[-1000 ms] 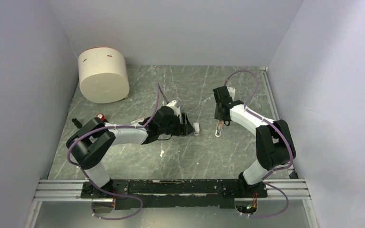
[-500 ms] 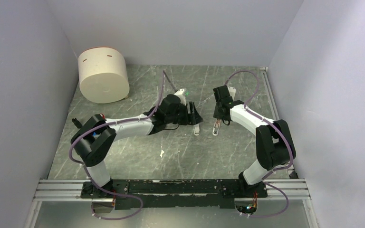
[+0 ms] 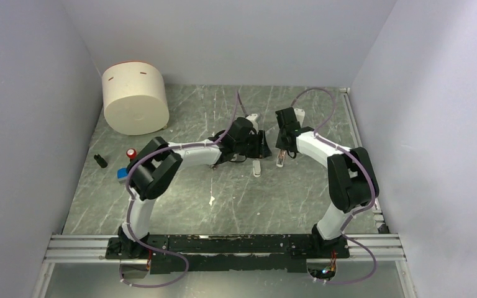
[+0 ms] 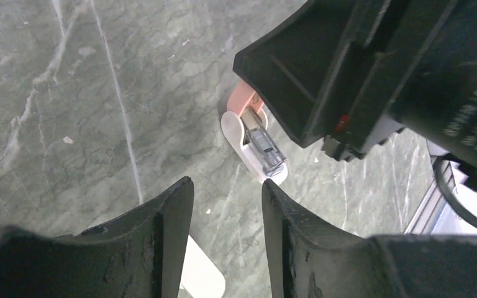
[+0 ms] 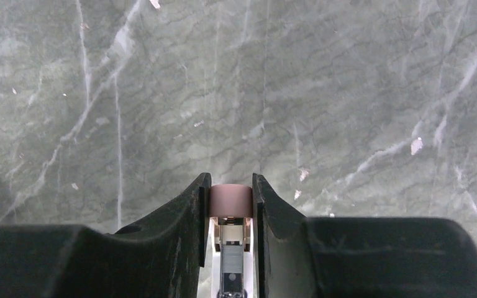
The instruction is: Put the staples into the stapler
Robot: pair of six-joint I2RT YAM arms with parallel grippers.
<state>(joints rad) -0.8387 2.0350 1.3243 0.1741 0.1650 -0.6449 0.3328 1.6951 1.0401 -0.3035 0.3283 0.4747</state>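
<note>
Step in hand, as I judge it: stapler (image 4: 243, 138) presented for loading; my right claw (image 5: 231, 183) is clamped narrow on its pink end (image 5: 230, 200), white body tilted, far tip down near the table (image 3: 223, 205), grey channel facing up; whether that grey is staples or just the pusher, can't tell. My left claw (image 4: 225, 186) is half-wide w/ nothing between the fingers, just beside the right one, aimed at the stapler's tip; a short white stubby piece (image 3: 257, 167) lies under it on the table, apart from the stapler.

Staples: a small red-topped thing (image 3: 131, 152) by my left elbow is prob. the box, too small to be sure; well apart from both claws.

Next move, my guess: left claw needs the staple block, then a straight, level feed into the channel; right must hold steady.

Room: claws nearly touching mid-table, so little slack between them; bare table towards the bases; walls on both sides; big cream drum (image 3: 135, 98) far left-back, out of the way.
</note>
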